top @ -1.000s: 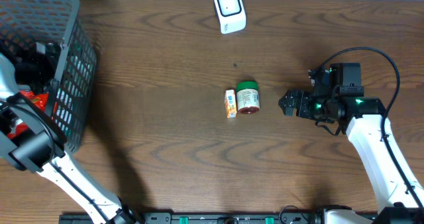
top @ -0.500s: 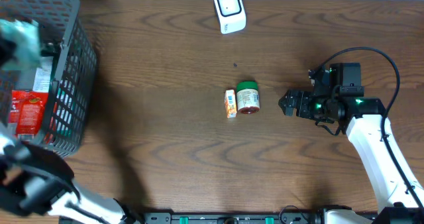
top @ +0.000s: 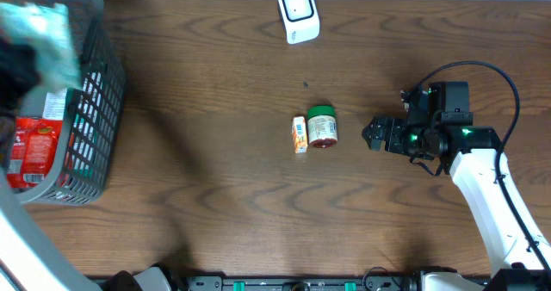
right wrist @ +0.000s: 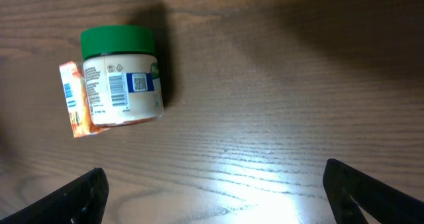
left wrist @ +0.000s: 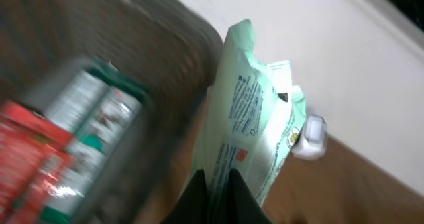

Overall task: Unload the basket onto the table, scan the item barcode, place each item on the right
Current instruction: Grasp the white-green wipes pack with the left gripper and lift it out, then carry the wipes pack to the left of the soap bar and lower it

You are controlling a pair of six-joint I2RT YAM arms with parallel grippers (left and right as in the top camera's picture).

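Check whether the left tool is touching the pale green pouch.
Touching. The left wrist view shows the left tool shut on the pale green pouch, pinching its lower edge with no gap.

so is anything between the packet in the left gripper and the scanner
Only the basket wall; the green packet in the left gripper looks held above it. The jar and small box lie clear of the path to the scanner.

Soft even light overhead, motion blur smears pouch [top: 40, 31] at ten o'clock, left wrist view streaky, glare whitens table [right wrist: 260, 187] at six o'clock under right wrist.
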